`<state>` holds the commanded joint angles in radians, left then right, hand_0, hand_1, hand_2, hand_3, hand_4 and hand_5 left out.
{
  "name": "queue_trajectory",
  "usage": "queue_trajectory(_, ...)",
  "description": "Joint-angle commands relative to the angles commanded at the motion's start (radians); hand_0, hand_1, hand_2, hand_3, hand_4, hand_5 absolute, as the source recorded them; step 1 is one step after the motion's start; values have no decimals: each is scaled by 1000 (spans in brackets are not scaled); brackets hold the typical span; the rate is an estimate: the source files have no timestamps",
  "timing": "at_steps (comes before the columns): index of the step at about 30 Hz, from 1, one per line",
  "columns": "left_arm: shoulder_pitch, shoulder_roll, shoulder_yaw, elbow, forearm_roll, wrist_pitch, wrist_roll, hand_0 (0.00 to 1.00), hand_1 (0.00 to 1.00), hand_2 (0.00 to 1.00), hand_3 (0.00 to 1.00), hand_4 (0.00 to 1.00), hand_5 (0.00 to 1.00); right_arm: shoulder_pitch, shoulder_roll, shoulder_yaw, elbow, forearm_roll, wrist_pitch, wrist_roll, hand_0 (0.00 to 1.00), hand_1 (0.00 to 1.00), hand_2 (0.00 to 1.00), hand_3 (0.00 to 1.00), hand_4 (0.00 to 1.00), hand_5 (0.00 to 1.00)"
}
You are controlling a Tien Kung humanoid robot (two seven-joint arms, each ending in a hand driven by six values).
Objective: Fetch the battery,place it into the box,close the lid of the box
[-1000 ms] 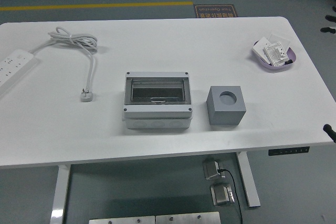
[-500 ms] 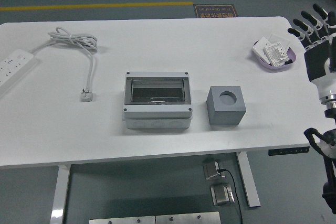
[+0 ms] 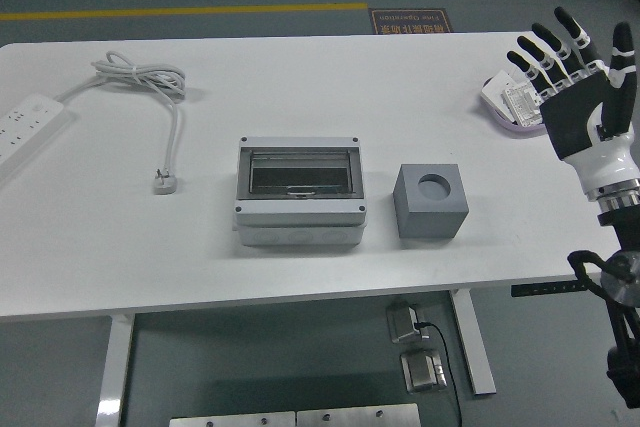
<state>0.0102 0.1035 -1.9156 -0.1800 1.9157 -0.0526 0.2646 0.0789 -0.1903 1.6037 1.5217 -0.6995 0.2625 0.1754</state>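
Raising the right hand [image 3: 585, 97] upright, fingers [image 3: 545, 52] fanning wide, gripping nothing. Covering part of the purple tray [image 3: 500, 112] just behind those fingers (contents hard to identify; battery not discernible). Sitting near the middle of the bench [image 3: 300, 77]: lidded box [image 3: 299, 194].

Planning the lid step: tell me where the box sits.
In the head view the box sits at the table's middle, the grey cube just right of it.
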Motion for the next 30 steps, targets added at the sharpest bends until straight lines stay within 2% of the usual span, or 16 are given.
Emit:
queue_trajectory(4,2,-4,-13,0,12,38,-16,588,508,579,639,720,224,1,-2,-4,9,-27,16,-6,812,721,701,864,995,893)
queue_trajectory(5,3,-5,-18,0,15,44,-17,590,522,582,641,720,227,1,-3,-4,11,-32,20,-8,808,713,776,856,998,919)
queue_trajectory(8,6,-5,-29,0,24,52,-14,590,522,582,641,720,227,2,-4,-6,17,-43,27,-12,808,713,776,856,998,919)
queue_trajectory(10,10,-5,-27,0,24,53,-11,590,522,582,641,720,227,1,-5,-5,19,-48,32,-17,808,713,776,856,998,919)
queue_trajectory(11,12,-7,-30,0,31,54,-8,630,640,622,686,726,227,0,-5,-4,20,-51,34,-22,860,740,808,743,998,874)
queue_trajectory(22,12,-4,-42,0,54,31,21,647,662,639,695,727,226,-23,8,29,29,-99,49,-52,879,761,821,726,989,848)
queue_trajectory(23,11,-2,-43,0,56,29,22,732,751,738,675,729,223,-21,9,34,30,-106,51,-52,998,853,877,843,996,865)
queue_trajectory(28,11,1,-56,0,74,16,35,732,751,738,675,729,223,-6,9,48,36,-142,57,-59,998,853,877,843,996,865)
queue_trajectory(29,11,1,-60,0,77,13,38,748,768,759,703,737,229,-6,9,50,37,-147,57,-60,998,899,910,942,998,908)
queue_trajectory(30,12,1,-63,0,81,10,41,748,768,759,703,737,229,-6,9,51,37,-151,57,-62,998,899,910,942,998,908)
